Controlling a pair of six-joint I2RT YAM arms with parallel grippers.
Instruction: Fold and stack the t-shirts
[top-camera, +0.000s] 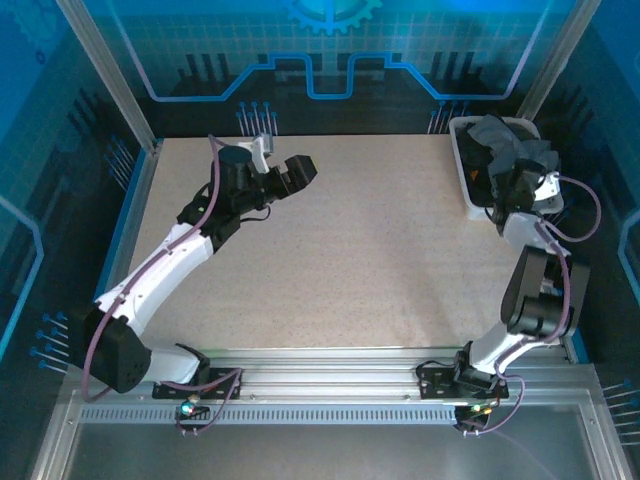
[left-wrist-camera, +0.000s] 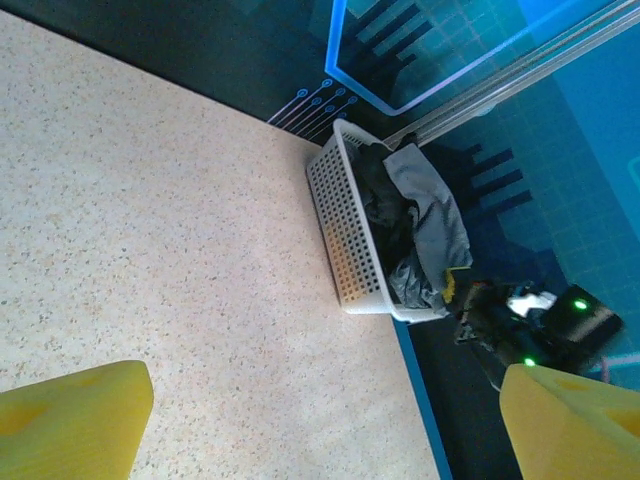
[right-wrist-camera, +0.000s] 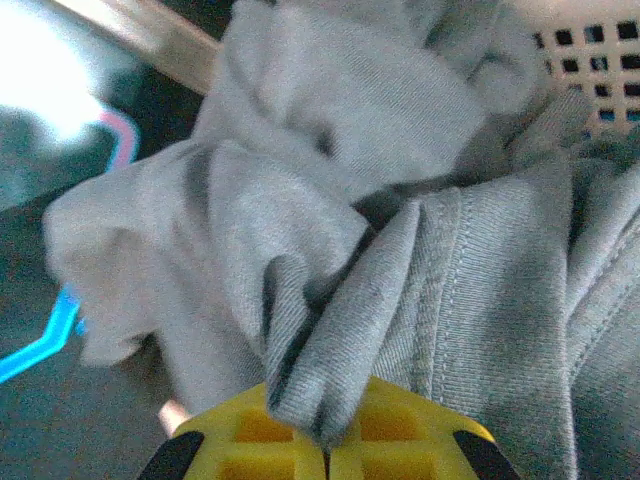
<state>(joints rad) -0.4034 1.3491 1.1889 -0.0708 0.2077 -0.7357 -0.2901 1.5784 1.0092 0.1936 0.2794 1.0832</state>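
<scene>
**Yellow pads (right-wrist-camera: 270, 445) pinch the slate-grey t-shirt (right-wrist-camera: 400, 250) in the basket (top-camera: 462, 172)**

Reaching up the left of the top view, elbow bent, the left arm holds the left gripper (top-camera: 300, 170) spread wide above the speckled table (top-camera: 380, 260). At upper right, the right arm folds over the white perforated plastic. The right gripper (right-wrist-camera: 327, 452) is clamped on a soft, stitched fold, with black shirts (left-wrist-camera: 385, 215) crumpled alongside.

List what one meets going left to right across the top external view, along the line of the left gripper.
left gripper → bare table → white basket → grey t-shirt heaped in that basket
</scene>
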